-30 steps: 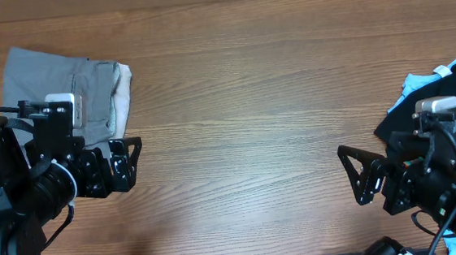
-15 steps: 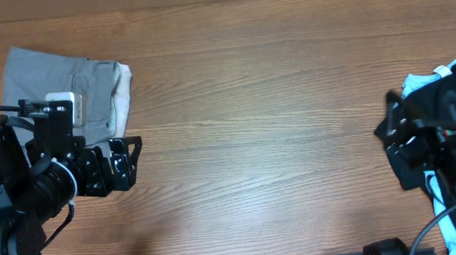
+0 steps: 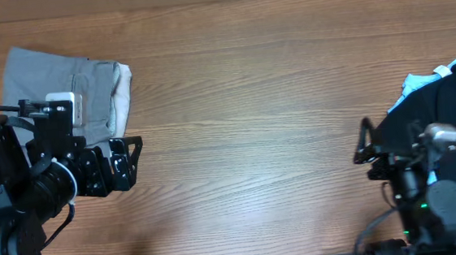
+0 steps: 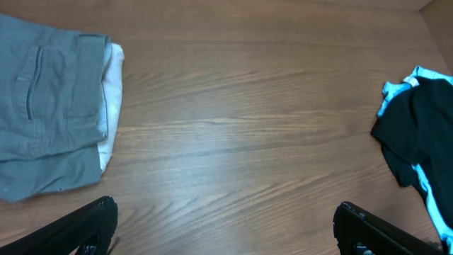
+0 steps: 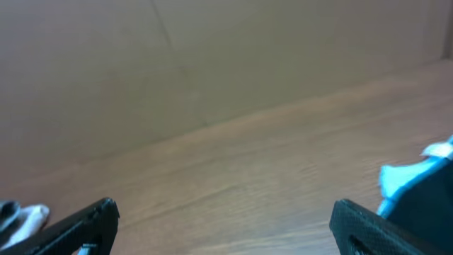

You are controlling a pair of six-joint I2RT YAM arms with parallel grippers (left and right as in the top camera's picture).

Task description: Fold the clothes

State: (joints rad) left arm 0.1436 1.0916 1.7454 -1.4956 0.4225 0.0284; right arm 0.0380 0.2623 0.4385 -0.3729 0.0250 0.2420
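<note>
The grey shorts lie folded at the table's far left, on top of cream shorts that peek out along their right edge. From overhead the left arm covers the near part of this pile. The left wrist view shows most of it: the grey shorts with a back-pocket slit, and the cream shorts showing as a strip on the right and at the near corner. The left gripper hangs just beside the pile's near right corner, jaws wide apart and holding nothing. Its own camera shows only bare wood between the fingertips. The right gripper is at the table's right side, against a black garment with light-blue trim, and is likewise spread and empty. The overhead view shows that garment as a heap. The left wrist view catches its blue-edged left half. The right wrist view is blurred, giving a blue-and-black corner on the right, wood between the open jaws and a bit of the shorts pile on the left.
</note>
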